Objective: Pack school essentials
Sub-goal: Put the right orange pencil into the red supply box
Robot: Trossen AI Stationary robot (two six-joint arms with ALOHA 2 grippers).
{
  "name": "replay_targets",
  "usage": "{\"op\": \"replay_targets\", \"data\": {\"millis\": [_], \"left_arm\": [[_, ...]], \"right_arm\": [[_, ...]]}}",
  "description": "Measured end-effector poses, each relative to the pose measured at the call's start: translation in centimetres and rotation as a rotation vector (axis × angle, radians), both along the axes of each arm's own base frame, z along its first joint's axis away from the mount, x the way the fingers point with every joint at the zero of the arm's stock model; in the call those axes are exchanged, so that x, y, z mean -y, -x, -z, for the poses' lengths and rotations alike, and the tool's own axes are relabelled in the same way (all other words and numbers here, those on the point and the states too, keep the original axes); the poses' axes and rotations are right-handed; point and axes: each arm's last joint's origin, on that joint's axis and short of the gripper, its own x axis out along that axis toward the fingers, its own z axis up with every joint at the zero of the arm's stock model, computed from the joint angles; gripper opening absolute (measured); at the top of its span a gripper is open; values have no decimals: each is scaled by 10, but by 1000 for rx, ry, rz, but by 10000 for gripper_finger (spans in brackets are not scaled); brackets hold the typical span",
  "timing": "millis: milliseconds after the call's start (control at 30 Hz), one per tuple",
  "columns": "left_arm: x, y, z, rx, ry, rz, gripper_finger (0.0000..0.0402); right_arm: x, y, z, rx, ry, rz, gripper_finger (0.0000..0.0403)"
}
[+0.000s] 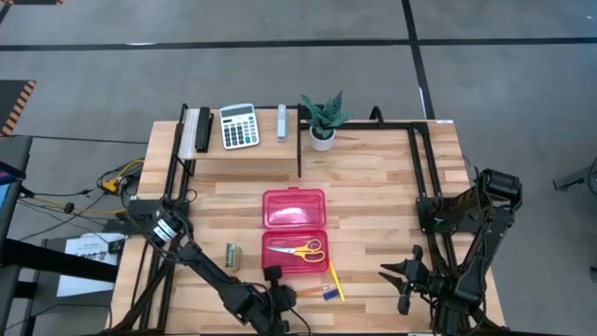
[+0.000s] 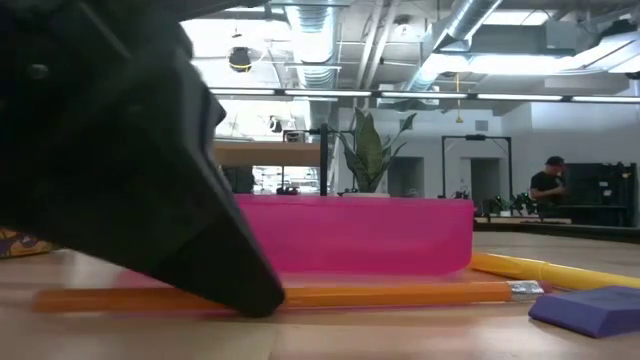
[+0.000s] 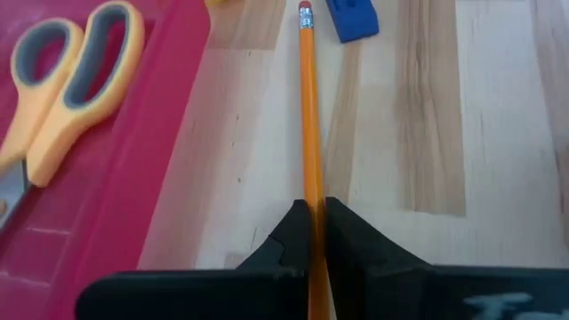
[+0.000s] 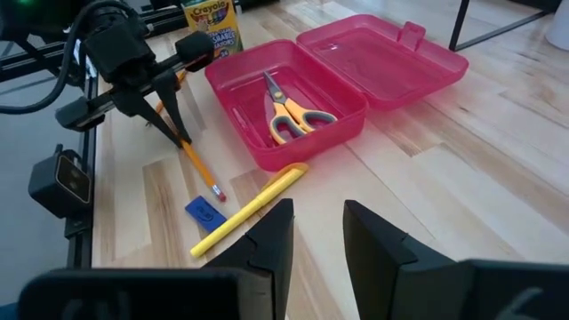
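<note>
- the left gripper (image 3: 313, 218) is at about 7 o'clock on the table, low on the wood, and its two fingers are closed on the orange pencil (image 3: 308, 107). the pencil lies flat, its eraser end pointing away from the gripper toward the blue eraser (image 3: 352, 18).
- to do this step well, i think the lift should be straight up first, so the long pencil does not drag or turn between the fingers. the grip is near the middle, but one end may still hang down a little.
- the pink case (image 1: 295, 227) is open at the center of the table, just beside the pencil, at about 1 o'clock from the gripper. the yellow-handled scissors (image 1: 300, 249) are already inside its lower half. the pencil should go in beside them, parallel to the long wall, not across the rim.
- the crayon box (image 1: 232, 256) stands at 9 o'clock of the case, the yellow pen-like stick (image 1: 335, 281) at about 5 o'clock of it; both are not yet packed.
- the right gripper (image 4: 317, 233) waits at about 4 o'clock on the table, fingers apart and holding nothing.
</note>
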Motion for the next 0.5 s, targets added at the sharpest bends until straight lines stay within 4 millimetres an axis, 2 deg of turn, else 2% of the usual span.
{"op": "replay_targets", "data": {"millis": [267,500], "left_arm": [[3,-5,-18,-12,-40,-22,0],[12,-13,-36,2,16,8,0]], "right_arm": [[0,0,0,-5,13,-9,108],[0,0,0,-5,16,-10,108]]}}
